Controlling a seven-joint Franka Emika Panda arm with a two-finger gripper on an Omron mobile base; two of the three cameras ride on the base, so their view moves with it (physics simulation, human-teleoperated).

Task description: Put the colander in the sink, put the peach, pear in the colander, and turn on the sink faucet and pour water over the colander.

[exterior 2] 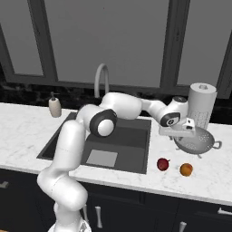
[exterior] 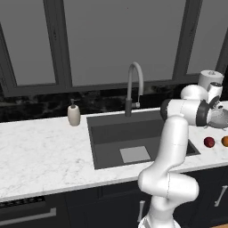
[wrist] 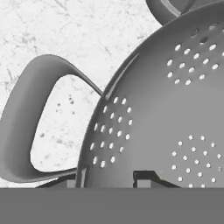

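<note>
We see our end effector closed on the rim of the colander, which sits on the counter right of the sink, behind the pear and peach.

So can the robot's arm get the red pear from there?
Probably yes. The pear sits in the open on the counter, just in front of the colander where the gripper is; nothing blocks it.

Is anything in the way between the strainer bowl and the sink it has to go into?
Nothing visible blocks it. The colander sits on the counter right of the sink, with bare marble between them. The pear and peach lie nearer the front, off that path.
</note>
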